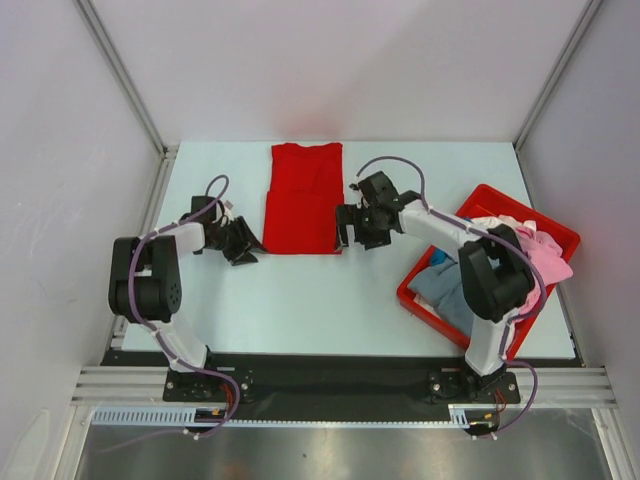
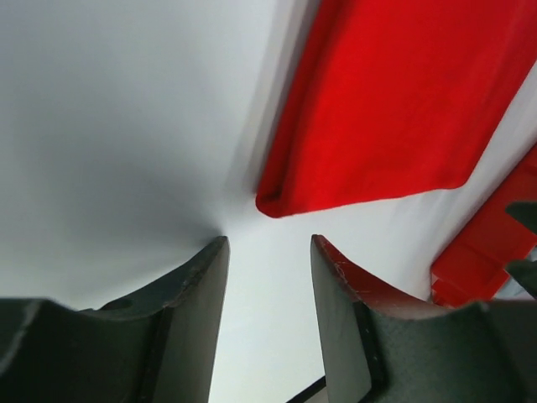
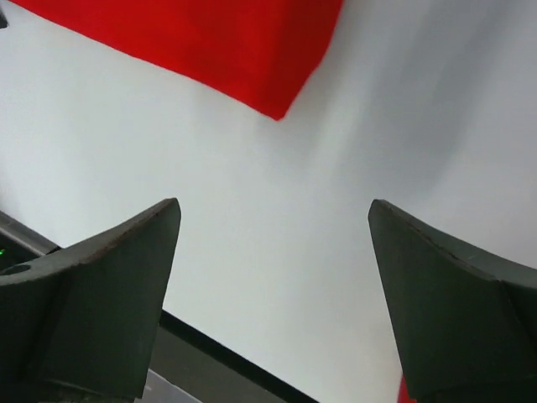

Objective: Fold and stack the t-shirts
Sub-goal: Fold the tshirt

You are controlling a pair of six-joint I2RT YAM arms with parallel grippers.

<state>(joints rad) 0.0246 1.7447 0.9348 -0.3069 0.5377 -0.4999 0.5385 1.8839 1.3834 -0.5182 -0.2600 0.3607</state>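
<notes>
A bright red t-shirt [image 1: 303, 198] lies flat on the white table, folded into a long narrow strip. My left gripper [image 1: 251, 248] is open and empty, just left of the shirt's near left corner. In the left wrist view that corner [image 2: 394, 101] lies just ahead of the gripper [image 2: 268, 252]. My right gripper [image 1: 343, 230] is open wide and empty at the shirt's near right edge. In the right wrist view the shirt's corner [image 3: 210, 42] is ahead of the gripper [image 3: 273, 210]. Pink [image 1: 548, 257], white [image 1: 498, 224] and grey-blue [image 1: 445, 287] shirts lie crumpled in the bin.
A rigid red plastic bin [image 1: 527, 207] stands at the right of the table, partly under my right arm; it also shows in the left wrist view [image 2: 487, 252]. White walls and metal frame posts enclose the table. A black rail runs along the near edge.
</notes>
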